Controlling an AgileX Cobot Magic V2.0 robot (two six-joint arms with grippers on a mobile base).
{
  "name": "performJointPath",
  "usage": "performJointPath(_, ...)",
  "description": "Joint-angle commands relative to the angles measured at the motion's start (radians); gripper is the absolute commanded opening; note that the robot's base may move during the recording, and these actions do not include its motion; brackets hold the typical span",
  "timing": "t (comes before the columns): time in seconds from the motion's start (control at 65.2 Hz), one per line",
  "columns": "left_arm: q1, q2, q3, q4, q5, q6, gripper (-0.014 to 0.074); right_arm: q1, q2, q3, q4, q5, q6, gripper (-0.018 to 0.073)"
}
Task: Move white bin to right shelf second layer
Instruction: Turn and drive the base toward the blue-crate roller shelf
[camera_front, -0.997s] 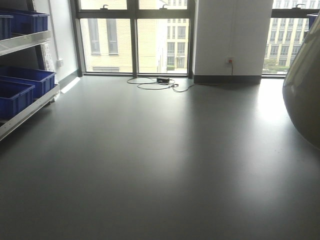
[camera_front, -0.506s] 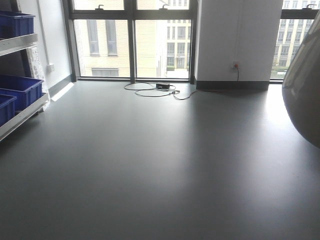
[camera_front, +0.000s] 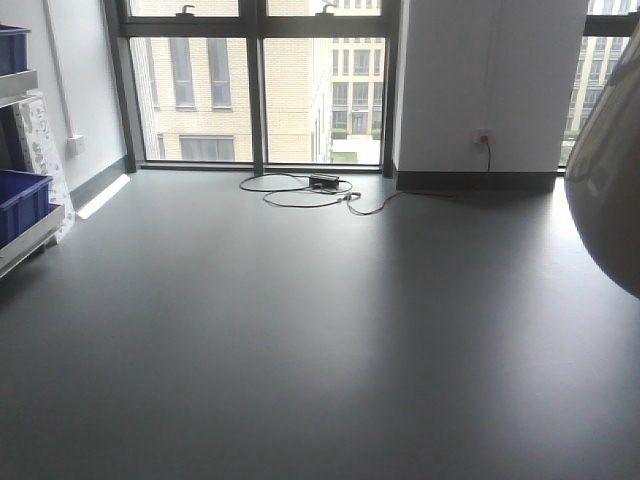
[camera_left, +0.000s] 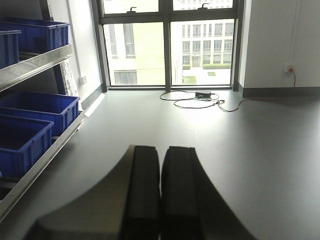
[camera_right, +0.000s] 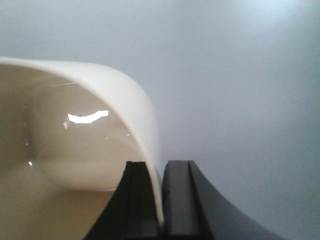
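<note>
We see the right end effector clamped on the rim of the white bin, well right of the blue crates; the left end effector is pressed closed, holding nothing.

Ahead of the left gripper a smooth grey floor reaches to tall dark-framed windows. They let in daylight and show a pale building outside. Near the windows a dark cable lies in loops on the floor. To the left of the gripper stands a metal shelf with blue crates on two levels. Far ahead to the right is a white wall with a socket.
</note>
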Motion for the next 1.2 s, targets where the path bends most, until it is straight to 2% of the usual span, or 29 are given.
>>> performJointPath(0.0, 0.0, -0.013, 0.037, -0.006, -0.084, -0.003, 0.0085, -0.005, -0.01, -0.028, 0.009, -0.074, -0.004, 0.0053)
performJointPath(1.181, 0.0, -0.013, 0.037, -0.006, -0.084, -0.003, 0.0085, -0.005, 0.05, -0.028, 0.009, -0.085, -0.004, 0.0053)
